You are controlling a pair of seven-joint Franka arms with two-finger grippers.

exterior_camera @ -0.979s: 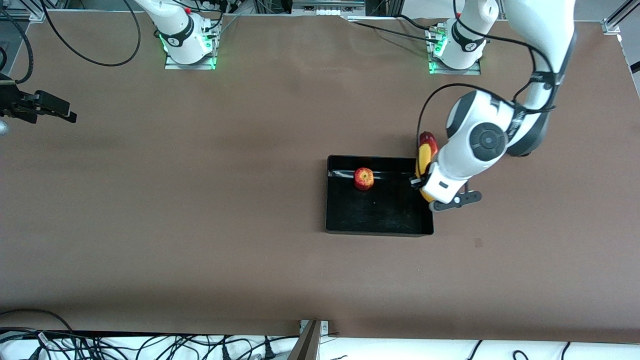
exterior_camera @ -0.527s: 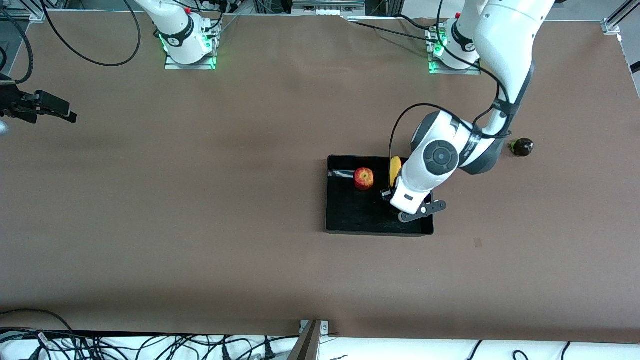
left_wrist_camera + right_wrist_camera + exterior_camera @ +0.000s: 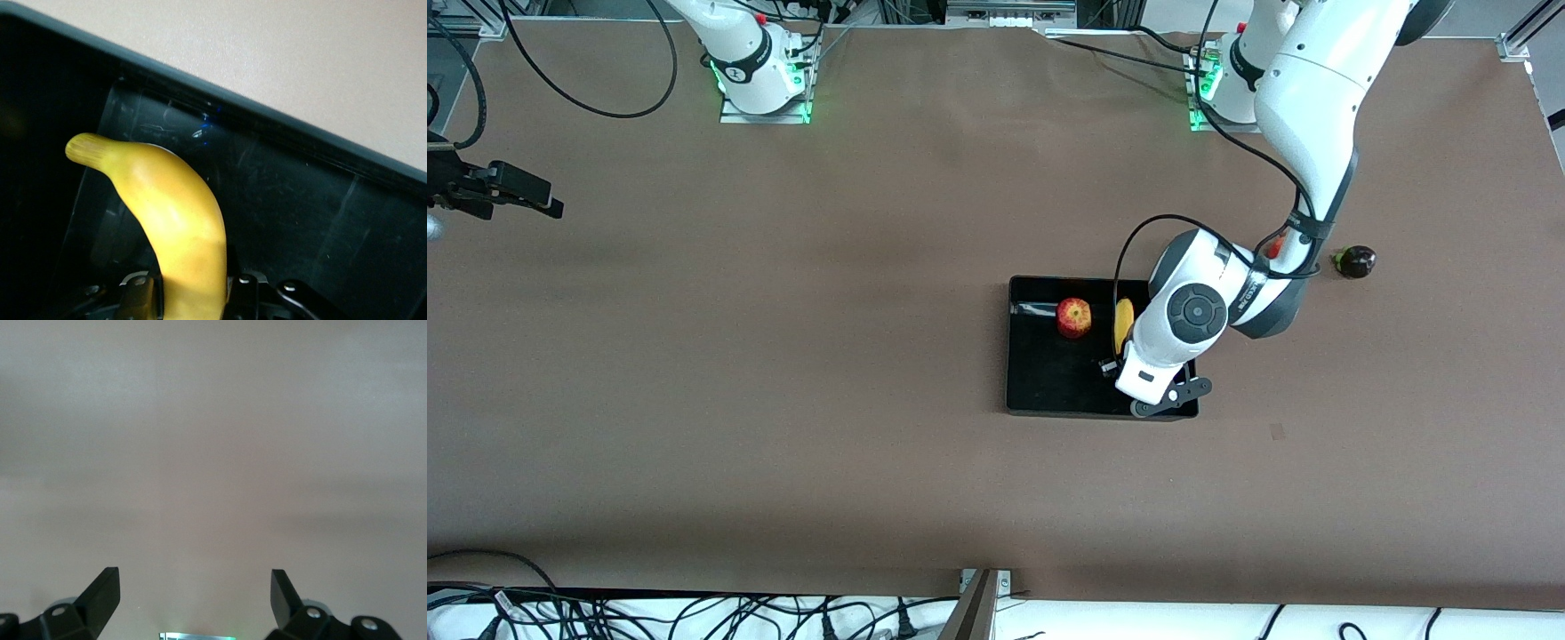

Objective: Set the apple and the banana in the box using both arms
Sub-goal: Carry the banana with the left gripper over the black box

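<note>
Holding the banana [image 3: 177, 227] tight between its closed jaws, the left gripper [image 3: 1113, 364] hangs over the black box [image 3: 1040, 400] at center right of the front picture. The apple [image 3: 1074, 317] sits inside the box, near its upper wall. The right gripper [image 3: 193, 593] waits with jaws wide open over the bare table [image 3: 783, 356] at the upper left edge

Even, diffuse overhead light; soft shadows, little glare.

The brown desk [image 3: 783, 400] is evenly bright in the front view, with faint broad shadow bands across it and green glow at the arm bases. The glossy black box [image 3: 1040, 391] carries pale streaks of reflection on its wall. In the left wrist view the banana [image 3: 173, 227] is close and slightly soft; the right wrist view looks hazy and washed out.
</note>
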